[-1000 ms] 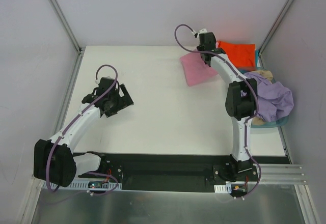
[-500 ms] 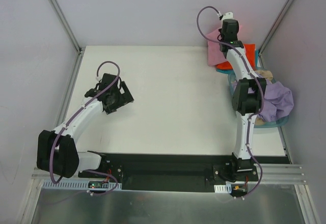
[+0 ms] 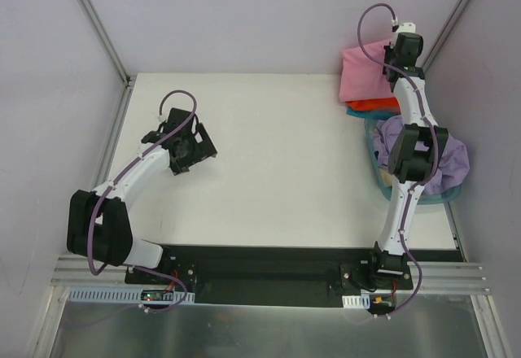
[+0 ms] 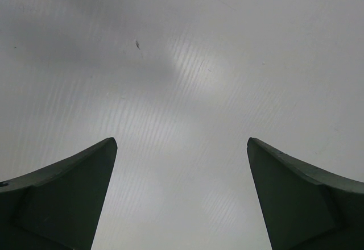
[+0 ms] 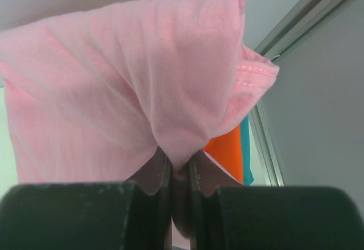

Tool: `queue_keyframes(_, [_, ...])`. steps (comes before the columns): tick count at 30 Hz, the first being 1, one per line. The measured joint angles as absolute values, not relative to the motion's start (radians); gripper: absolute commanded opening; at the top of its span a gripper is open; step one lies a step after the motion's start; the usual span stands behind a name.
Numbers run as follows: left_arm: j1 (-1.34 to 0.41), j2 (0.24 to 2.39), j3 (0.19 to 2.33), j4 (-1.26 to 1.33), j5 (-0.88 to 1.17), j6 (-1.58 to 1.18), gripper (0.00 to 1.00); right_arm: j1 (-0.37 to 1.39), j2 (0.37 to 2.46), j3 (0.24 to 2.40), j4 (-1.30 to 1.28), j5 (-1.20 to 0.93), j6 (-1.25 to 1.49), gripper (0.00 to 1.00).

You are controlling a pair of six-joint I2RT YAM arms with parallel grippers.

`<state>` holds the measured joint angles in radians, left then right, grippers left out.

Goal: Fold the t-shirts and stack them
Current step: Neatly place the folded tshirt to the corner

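Note:
My right gripper (image 3: 389, 58) is shut on the folded pink t-shirt (image 3: 365, 72) and holds it at the far right corner, over the folded orange-red t-shirt (image 3: 376, 104) and the teal one (image 3: 356, 112) beneath it. In the right wrist view the pink t-shirt (image 5: 131, 79) is pinched between my fingers (image 5: 156, 170), with the orange-red t-shirt (image 5: 227, 153) and a strip of the teal one (image 5: 247, 159) below. The crumpled lavender t-shirt (image 3: 449, 159) lies in the basket; the beige one is mostly hidden. My left gripper (image 3: 194, 148) is open and empty over the table's left half.
The light blue plastic basket (image 3: 383, 181) stands at the right edge beside my right arm. White walls with metal corner posts (image 3: 452, 12) close in the table at the back and sides.
My right gripper has lifted the pink t-shirt off the table and carried it right and back, over the orange-red and teal stack. My left gripper has shifted slightly away from me.

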<state>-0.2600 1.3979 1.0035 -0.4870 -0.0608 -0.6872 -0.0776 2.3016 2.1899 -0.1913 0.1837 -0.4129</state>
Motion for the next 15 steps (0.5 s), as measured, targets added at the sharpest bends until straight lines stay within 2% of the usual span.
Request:
queue_keyframes(2, [-0.260,1.410,1.011,-0.487,-0.060,-0.688,0.99,-0.099,2.302,2.190,-0.200,0.152,-0.396,0.13])
queue_keyframes(3, [-0.260,1.415,1.013,-0.487,-0.059,-0.688,0.99,-0.109,2.303,2.190,-0.202,0.142,-0.390,0.27])
queue_keyframes(5, [-0.260,1.424,1.018,-0.488,-0.055,-0.687,0.99,-0.127,2.310,2.196,-0.203,0.131,-0.376,0.50])
queue_keyframes(6, [-0.260,1.429,1.021,-0.488,-0.053,-0.687,0.99,-0.132,2.321,2.207,-0.200,0.130,-0.364,0.70])
queue_keyframes(9, [-0.260,1.448,1.034,-0.488,-0.040,-0.687,0.99,-0.154,2.378,2.263,-0.183,0.115,-0.338,0.97])
queue_keyframes(15, [-0.260,1.459,1.043,-0.488,-0.016,-0.683,0.99,-0.179,2.428,2.283,-0.191,0.138,-0.326,0.97])
